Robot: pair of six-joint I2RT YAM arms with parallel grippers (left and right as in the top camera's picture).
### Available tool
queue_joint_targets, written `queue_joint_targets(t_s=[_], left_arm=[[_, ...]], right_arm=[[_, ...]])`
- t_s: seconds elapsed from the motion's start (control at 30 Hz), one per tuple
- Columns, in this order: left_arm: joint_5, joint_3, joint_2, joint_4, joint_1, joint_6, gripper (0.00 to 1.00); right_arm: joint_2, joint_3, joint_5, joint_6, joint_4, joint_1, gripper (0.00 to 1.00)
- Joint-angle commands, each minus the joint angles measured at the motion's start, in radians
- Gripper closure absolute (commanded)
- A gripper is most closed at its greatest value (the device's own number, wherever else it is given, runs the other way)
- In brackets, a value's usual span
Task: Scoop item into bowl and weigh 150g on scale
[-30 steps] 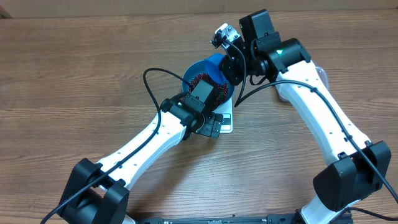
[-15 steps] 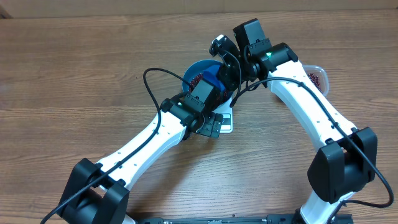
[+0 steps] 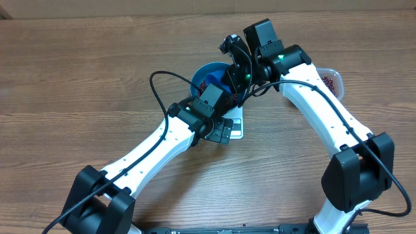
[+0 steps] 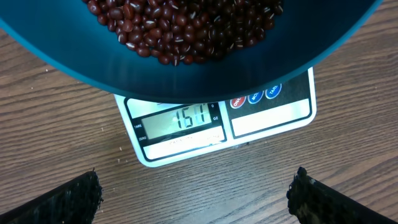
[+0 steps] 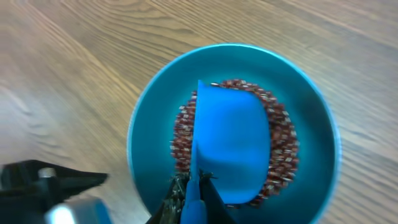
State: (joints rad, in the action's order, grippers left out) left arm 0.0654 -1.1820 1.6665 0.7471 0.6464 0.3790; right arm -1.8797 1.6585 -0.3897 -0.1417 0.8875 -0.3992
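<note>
The blue bowl stands on the white scale and holds a heap of red-brown beans. In the left wrist view the bowl overhangs the scale, whose display is lit. My right gripper is shut on the handle of a small blue scoop. The scoop hangs tipped over the beans inside the bowl. My left gripper stands wide open over the front of the scale, with nothing between its fingers.
A clear plastic tub with more beans sits to the right of the bowl, partly behind my right arm. Both arms cross over the table's middle, and a black cable loops off the left arm.
My right gripper has come down a little and turned with the scoop, still over the bowl, which uncovers more of the tub. The left arm has stayed still.
</note>
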Motion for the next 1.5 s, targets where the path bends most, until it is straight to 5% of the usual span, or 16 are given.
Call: queue_joint_targets(t_s=[0.0,0.17,0.53,1.47], left_arm=[[0.016,0.005,0.004,0.0,-0.005,0.003,0.01],[0.016,0.005,0.004,0.0,-0.005,0.003,0.0],[0.016,0.005,0.004,0.0,-0.005,0.003,0.01],[0.016,0.005,0.004,0.0,-0.005,0.003,0.0]], right_arm=[[0.005,0.015,-0.091,0.037,-0.009,0.011,0.96],[0.005,0.044,-0.103,0.023,-0.009,0.04,0.96],[0.005,0.044,-0.113,-0.251,-0.013,0.045,0.96],[0.003,-0.019,0.134,-0.335,-0.039,-0.014,0.96]])
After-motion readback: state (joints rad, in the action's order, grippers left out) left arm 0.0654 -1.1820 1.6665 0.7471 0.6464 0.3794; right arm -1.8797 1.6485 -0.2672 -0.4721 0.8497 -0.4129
